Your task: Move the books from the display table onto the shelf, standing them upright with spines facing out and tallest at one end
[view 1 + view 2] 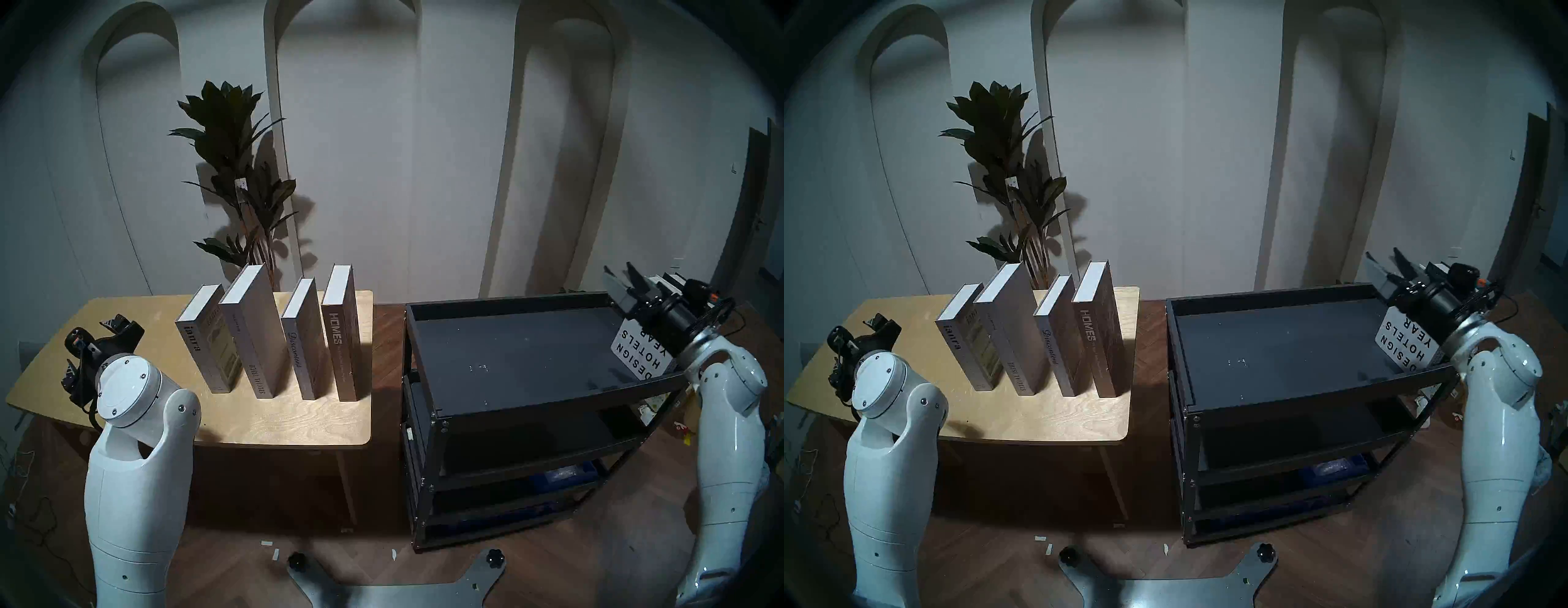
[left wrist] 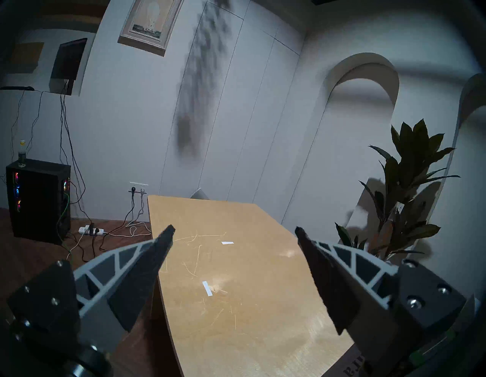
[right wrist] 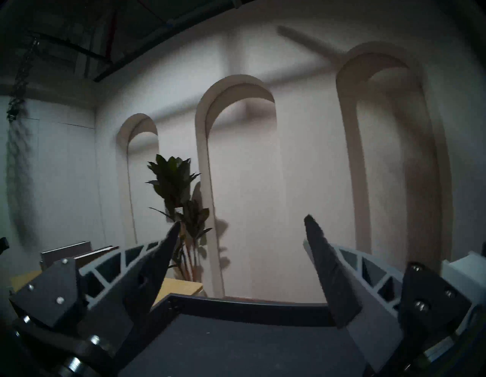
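Observation:
Several grey and brown books stand upright in a row on the plywood display table (image 1: pixel 275 418); their spines read "SPECIAL ISSUE" (image 1: pixel 259 365), "Discontent" (image 1: pixel 297 352) and "HOMES" (image 1: pixel 337 335). A white book marked "DESIGN HOTELS YEAR" (image 1: pixel 636 350) stands at the right end of the black shelf's top tray (image 1: pixel 509 339). My left gripper (image 1: pixel 95 339) (image 2: pixel 234 228) hovers open and empty over the table's left end. Above the tray's back right corner, over the white book, my right gripper (image 1: pixel 618 271) (image 3: pixel 242 220) is open with nothing between its fingers.
A tall potted plant (image 1: pixel 237 178) rises behind the table. The shelf has lower tiers (image 1: pixel 530 450) under the top tray. A gap of wooden floor separates table and shelf. A black computer tower (image 2: pixel 36 200) and loose cables lie on the floor beyond the table's left end.

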